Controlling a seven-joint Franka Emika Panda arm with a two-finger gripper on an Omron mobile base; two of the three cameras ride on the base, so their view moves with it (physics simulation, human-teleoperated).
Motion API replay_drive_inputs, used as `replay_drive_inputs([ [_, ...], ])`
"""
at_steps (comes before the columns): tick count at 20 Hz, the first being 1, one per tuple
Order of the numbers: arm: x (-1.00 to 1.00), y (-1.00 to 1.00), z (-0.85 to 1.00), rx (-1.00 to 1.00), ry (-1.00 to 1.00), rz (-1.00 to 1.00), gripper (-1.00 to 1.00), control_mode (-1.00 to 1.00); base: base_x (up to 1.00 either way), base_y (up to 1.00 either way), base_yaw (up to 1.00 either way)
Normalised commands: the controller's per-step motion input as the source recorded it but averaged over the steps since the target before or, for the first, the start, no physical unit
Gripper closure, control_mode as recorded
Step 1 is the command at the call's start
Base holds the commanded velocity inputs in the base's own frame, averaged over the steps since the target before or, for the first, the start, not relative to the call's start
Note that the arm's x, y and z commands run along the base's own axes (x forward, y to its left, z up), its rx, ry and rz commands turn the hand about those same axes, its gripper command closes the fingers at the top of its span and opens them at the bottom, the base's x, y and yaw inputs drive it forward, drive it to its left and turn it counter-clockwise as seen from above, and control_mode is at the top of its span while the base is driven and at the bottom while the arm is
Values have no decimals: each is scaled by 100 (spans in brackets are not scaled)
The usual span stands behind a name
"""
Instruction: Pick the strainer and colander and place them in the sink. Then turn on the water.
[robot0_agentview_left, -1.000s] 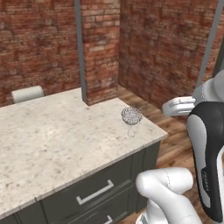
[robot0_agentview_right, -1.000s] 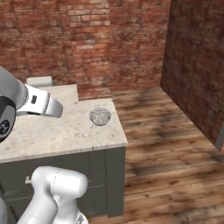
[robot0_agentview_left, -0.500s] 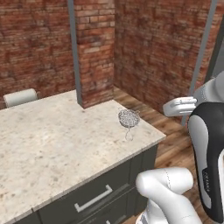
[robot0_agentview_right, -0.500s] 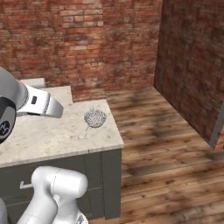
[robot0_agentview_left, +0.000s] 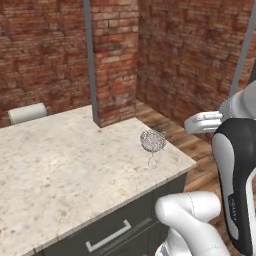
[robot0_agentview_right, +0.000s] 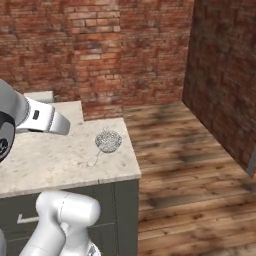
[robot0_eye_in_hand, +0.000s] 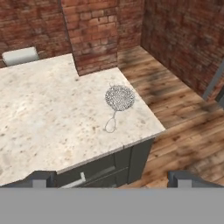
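The strainer (robot0_agentview_left: 152, 141), a small silvery wire-mesh basket with a thin loop handle, lies on the pale stone counter (robot0_agentview_left: 60, 170) near its right-hand corner. It also appears as the strainer (robot0_agentview_right: 108, 140) and the strainer (robot0_eye_in_hand: 119, 97), with its handle pointing toward the counter's front edge. My gripper (robot0_eye_in_hand: 114, 178) is open and hangs well back from the counter and above it, with its two dark fingertips (robot0_eye_in_hand: 41, 177) spread wide and nothing between them. The colander, the sink and the water are out of view.
A white roll (robot0_agentview_left: 27, 113) lies at the counter's back edge. A brick pillar (robot0_agentview_left: 117, 60) with a grey post stands behind the counter. Dark drawers with a metal handle (robot0_agentview_left: 107, 236) sit below the top. Wooden floor (robot0_agentview_right: 190, 165) stretches to the right.
Both base views have shifted a little, so the camera has moved with the base. The strainer lies on the same spot of the counter. The gripper stays open.
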Motion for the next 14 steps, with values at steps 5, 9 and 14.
replay_drive_inputs([
  [5, 0, 0, 0, 0, 0, 0, -100, 100, 42, -69, 39],
  [9, 0, 0, 0, 0, 0, 0, -100, 100, 16, -66, 30],
  [14, 0, 0, 0, 0, 0, 0, -100, 100, 40, 48, 2],
])
